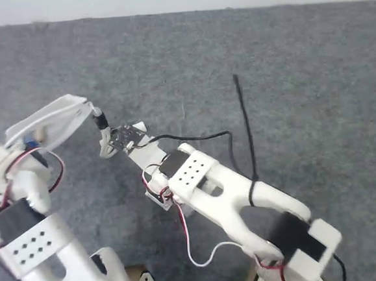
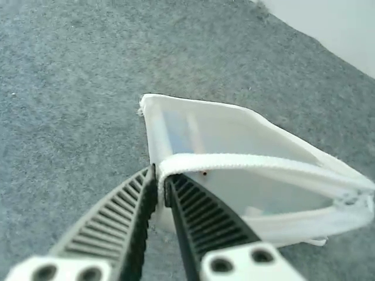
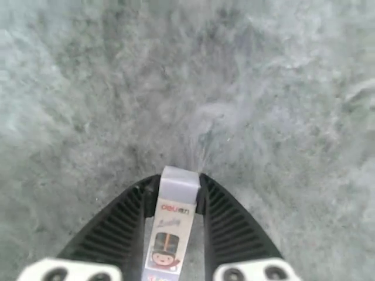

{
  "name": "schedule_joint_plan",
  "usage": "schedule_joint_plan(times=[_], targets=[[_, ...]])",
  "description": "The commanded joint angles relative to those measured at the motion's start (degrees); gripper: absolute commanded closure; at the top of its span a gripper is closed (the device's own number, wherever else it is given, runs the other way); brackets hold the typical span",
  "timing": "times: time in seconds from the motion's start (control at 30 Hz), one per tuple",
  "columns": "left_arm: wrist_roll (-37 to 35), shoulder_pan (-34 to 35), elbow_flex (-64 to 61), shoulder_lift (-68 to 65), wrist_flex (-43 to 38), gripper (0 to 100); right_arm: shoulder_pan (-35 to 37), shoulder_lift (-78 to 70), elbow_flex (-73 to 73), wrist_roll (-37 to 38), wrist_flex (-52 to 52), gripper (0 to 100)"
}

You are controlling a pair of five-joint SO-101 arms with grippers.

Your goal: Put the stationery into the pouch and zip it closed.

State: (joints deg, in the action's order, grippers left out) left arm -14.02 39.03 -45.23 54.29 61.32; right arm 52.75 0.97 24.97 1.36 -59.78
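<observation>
A white, half-transparent pouch [image 2: 234,140] hangs above the grey carpet with its mouth open. My left gripper [image 2: 161,178] is shut on the zipper rim at one end. In the high view the pouch [image 1: 50,122] is at the left, held up by the left arm. My right gripper [image 3: 179,181] is shut on a small white eraser [image 3: 174,213] with a printed sleeve, which sticks out a little past the fingertips. From above, the right gripper [image 1: 101,124] is well clear of the pouch's right end.
Grey carpet [image 1: 300,73] covers the whole work area. A thin black cable [image 1: 246,129] runs across it to the right of the right arm. Both arm bases stand at the near edge.
</observation>
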Motion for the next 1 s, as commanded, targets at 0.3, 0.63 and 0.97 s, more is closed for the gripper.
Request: schedule_joint_plan(times=[0.3,0.63,0.97], targets=[[-0.53,-4.92,1.71,0.00,-0.88,99,0.75,17.63,-2.02,-0.62,-6.02,99.3],[-0.44,-7.30,1.71,0.00,0.09,99,7.87,28.44,11.16,-0.70,2.95,99.3],[-0.35,-7.30,1.63,0.00,0.09,99,7.96,41.10,18.64,-0.62,7.69,99.3]])
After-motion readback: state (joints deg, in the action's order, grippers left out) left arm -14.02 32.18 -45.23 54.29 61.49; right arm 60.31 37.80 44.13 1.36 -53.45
